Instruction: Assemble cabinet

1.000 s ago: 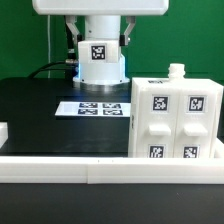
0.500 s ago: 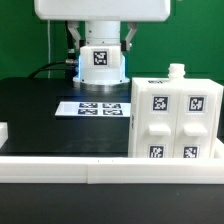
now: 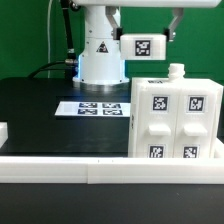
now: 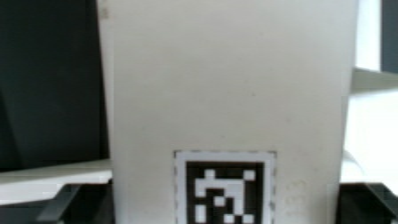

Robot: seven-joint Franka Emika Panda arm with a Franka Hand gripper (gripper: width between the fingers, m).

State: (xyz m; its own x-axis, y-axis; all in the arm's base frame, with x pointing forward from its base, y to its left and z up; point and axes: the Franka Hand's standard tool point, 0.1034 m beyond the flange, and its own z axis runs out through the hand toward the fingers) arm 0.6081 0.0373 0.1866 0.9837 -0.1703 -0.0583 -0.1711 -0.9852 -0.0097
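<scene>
The cabinet [image 3: 178,115] is the large white box body with tagged front panels, standing at the exterior view's right with a small knob on top. My gripper [image 3: 172,28] is above it and shut on a long white tagged panel [image 3: 143,45], which it holds level in the air just above and to the left of the cabinet's top. In the wrist view the white panel [image 4: 222,100] fills the frame between my fingers [image 4: 75,202], with its tag close to my gripper [image 4: 222,208].
The marker board [image 3: 97,107] lies flat on the black table behind the cabinet's left side. A white rail [image 3: 100,170] runs along the front edge. A small white piece [image 3: 3,133] shows at the far left edge. The arm's white base [image 3: 100,60] stands at the back.
The wrist has moved right. The held panel, earlier at the centre, is now further right, above the cabinet.
</scene>
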